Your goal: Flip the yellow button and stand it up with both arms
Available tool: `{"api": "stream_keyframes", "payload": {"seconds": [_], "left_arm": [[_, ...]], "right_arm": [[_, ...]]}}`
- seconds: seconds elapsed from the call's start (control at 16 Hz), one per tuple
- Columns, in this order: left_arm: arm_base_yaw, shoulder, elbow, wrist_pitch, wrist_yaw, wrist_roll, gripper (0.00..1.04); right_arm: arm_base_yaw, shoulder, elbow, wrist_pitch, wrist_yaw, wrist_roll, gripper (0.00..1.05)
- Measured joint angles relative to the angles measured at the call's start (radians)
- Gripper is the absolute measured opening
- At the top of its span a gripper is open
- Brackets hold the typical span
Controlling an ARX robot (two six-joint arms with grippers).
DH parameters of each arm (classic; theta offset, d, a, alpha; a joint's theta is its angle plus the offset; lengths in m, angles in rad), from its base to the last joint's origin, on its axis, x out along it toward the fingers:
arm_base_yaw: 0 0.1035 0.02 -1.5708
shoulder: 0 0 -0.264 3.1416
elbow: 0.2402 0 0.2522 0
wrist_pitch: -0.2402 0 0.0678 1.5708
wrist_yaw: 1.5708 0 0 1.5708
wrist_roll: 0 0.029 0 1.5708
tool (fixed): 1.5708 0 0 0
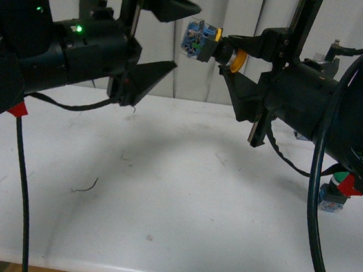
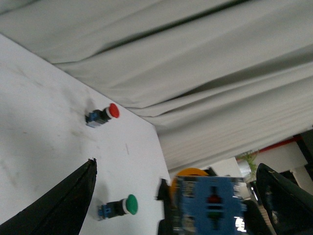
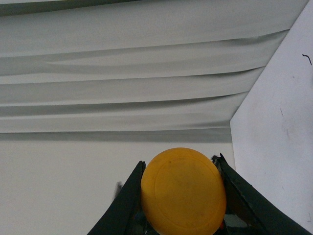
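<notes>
Noted yellow button (image 1: 201, 40) aloft in upper centre of front view, well above bench (image 1: 162, 192). Clamped in right gripper (image 1: 232, 58) at cap and collar, lying sideways: cap toward frame right, blue block toward frame left. Confirmed in right wrist view: cap pinched between both fingers (image 3: 124, 205), grip looking square. Found left gripper (image 1: 184, 36) spread wide, with one jaw above and one below block, tips just reaching its end, no contact visible. Judged as handover stage: lifted and turned off bench, already passed across from left gripper to right, not yet stood. To do this step well: back left gripper away along button's axis until block is well clear of pads. Take care, since left wrist view shows block (image 2: 212, 203) nearer one finger than the other. Keep left gripper open and off block, avoiding terminals and corners. Hold right gripper shut while left backs straight off block to avoid twisting. Risk otherwise: slip or drop from height. Afterwards, rotate upright and lower onto open bench, clear of red button (image 2: 103, 115) and green button (image 2: 120, 205), seating flat before letting go.
</notes>
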State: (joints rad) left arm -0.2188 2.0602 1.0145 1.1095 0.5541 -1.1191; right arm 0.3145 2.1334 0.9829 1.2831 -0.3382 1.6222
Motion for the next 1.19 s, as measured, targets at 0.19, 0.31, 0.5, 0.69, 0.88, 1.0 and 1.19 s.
{"api": "stream_keyframes", "payload": {"seconds": [0.19,0.31,0.5,0.69,0.88,1.0,1.19], "left_arm": [[0.084,0.026,-0.003,-0.002,0.0,-0.003,0.98],[0.161,-0.001,-0.037,-0.017,0.002,0.0,0.98],[0.281,-0.183,-0.154,-0.169,0.014,0.122,0.98],[0.402,-0.558,-0.355,-0.519,-0.031,0.6,0.98],[0.486,-0.925,-0.536,-0.79,-0.008,1.048,0.98],[0.524,-1.188,-0.551,-0.997,-0.033,1.272,0.98],[0.455,-1.502,-0.699,-0.821,-0.3,1.199,0.68]], "right_arm": [[-0.001,0.0,0.0,-0.002,-0.001,0.0,0.37],[0.0,0.0,0.0,-0.001,-0.002,0.0,0.37],[-0.002,0.0,0.0,0.0,0.002,0.0,0.37],[-0.011,-0.003,0.0,-0.001,0.003,0.0,0.37],[-0.037,-0.011,0.0,-0.001,-0.003,0.0,0.37],[-0.053,-0.02,0.0,-0.001,-0.01,0.0,0.37],[-0.053,-0.031,0.0,0.0,-0.014,0.0,0.37]]}}
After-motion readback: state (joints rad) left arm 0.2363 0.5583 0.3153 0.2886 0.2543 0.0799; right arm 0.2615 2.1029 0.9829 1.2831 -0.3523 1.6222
